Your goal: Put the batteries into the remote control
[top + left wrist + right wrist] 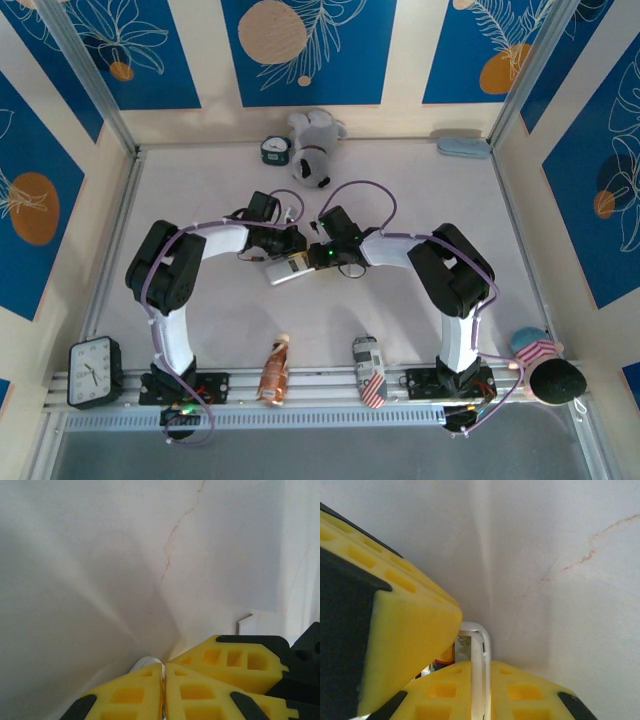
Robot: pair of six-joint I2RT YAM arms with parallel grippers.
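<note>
Right tool (481, 680) clamped on remote control (476, 630) rim; left tool (163, 675) closed near the same end, both narrow

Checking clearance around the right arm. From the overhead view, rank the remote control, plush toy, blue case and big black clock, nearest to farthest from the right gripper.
1. remote control, table centre, clamped by the right gripper.
2. plush toy, far edge, centre.
3. blue case, far right corner.
4. big black clock, near left corner.
</note>
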